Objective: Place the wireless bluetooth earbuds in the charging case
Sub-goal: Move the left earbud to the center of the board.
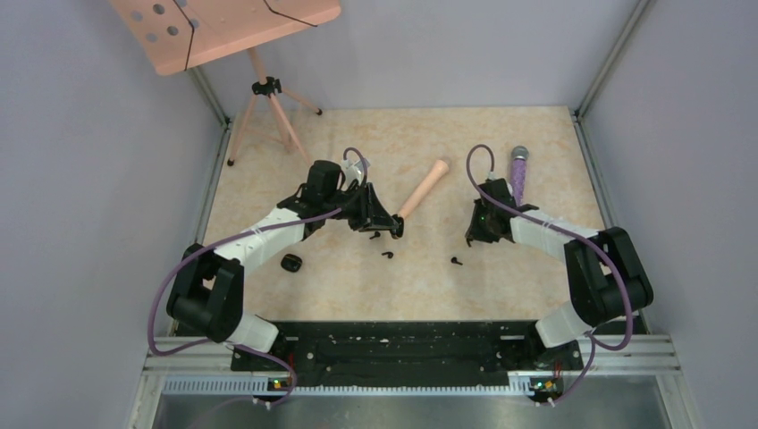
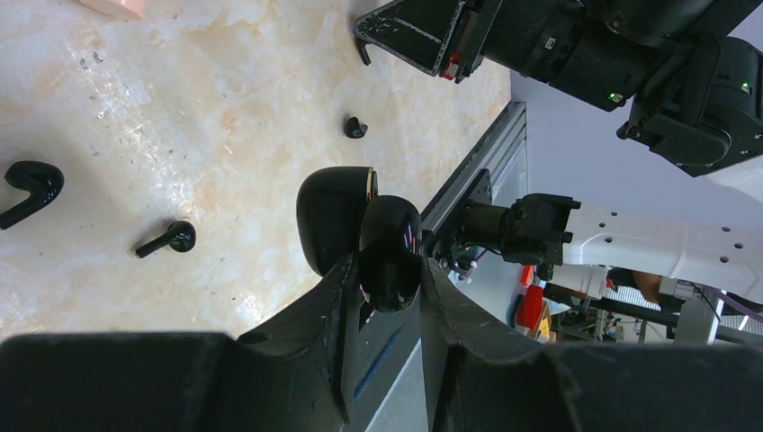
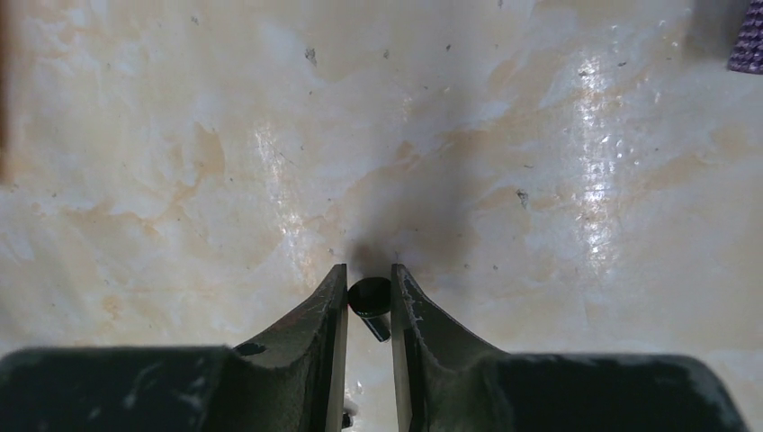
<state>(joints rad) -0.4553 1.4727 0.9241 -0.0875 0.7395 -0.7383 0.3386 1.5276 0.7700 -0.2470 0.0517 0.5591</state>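
Black and shiny, the charging case [image 2: 335, 220] is held tight in the left pincer [image 2: 389, 270], just at the near end of the pink stick [image 1: 425, 188] that lies on the desk [image 1: 536, 134]. The left arm is bent at its elbow and reaches out on a slant to that end of the stick. The case is open like a shell. Its two round halves sit side by side, and the fingers squeeze one half. The open side points away from the wrist, toward the right arm. The right arm folds at its elbow and reaches in from the right of the stick, with the right pincer [image 3: 368, 270] aimed down at the desk. It is closed on one earbud [image 3: 369, 295]. The bud's round head is between the fingertips, and its short stem sticks out past them. I cannot tell if this bud touches the desk. The other earbuds [image 2: 169, 238] lie loose on the near side of the stick. The left wrist view shows three of them, and so does the top view. All three views show at least part of the bud in the pincer. Only the top view shows a black lump [image 1: 291, 262] lying left of the stick, well apart from it.
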